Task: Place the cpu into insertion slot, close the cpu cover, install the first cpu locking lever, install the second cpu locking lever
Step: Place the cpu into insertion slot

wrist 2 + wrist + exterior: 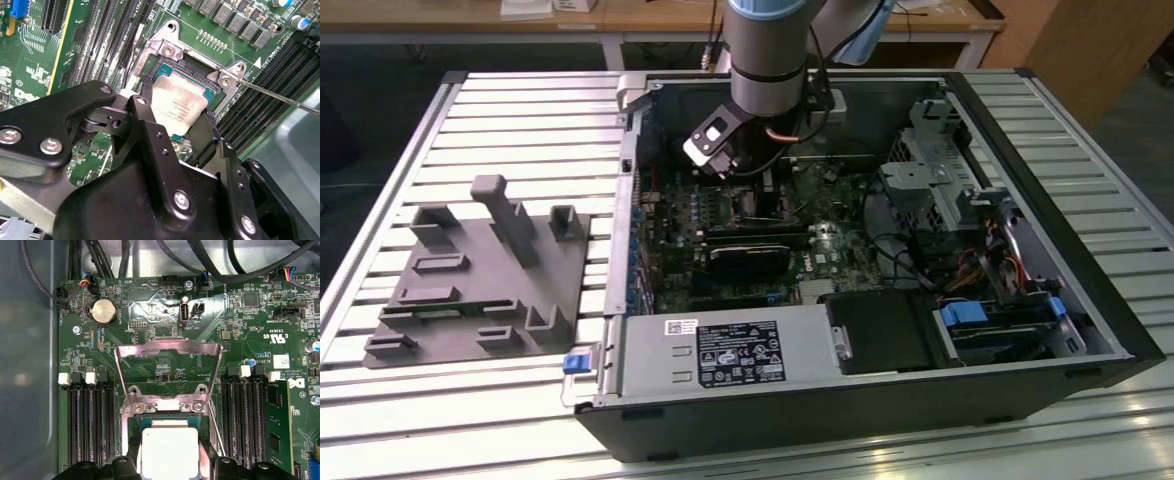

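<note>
The cpu (177,107), a small square chip with a dull silvery face, sits between my black fingers (144,102) just over the insertion slot (196,62); my gripper (175,106) is shut on its two sides. In the first wrist view the cpu (169,452) lies at the slot (165,421) with my gripper (169,456) around it. The cpu cover (167,343), a thin silvery frame with a square window, stands swung open beyond the slot. A thin locking lever (280,95) sticks out beside the socket. In the exterior view my gripper (754,188) reaches down into the computer case.
Long black memory slots (87,425) flank the socket on both sides. A black graphics card (747,262) lies nearer the power supply (720,355). The case walls (1067,250) enclose the board. A grey fixture (480,270) rests on the slatted table at the exterior view's left.
</note>
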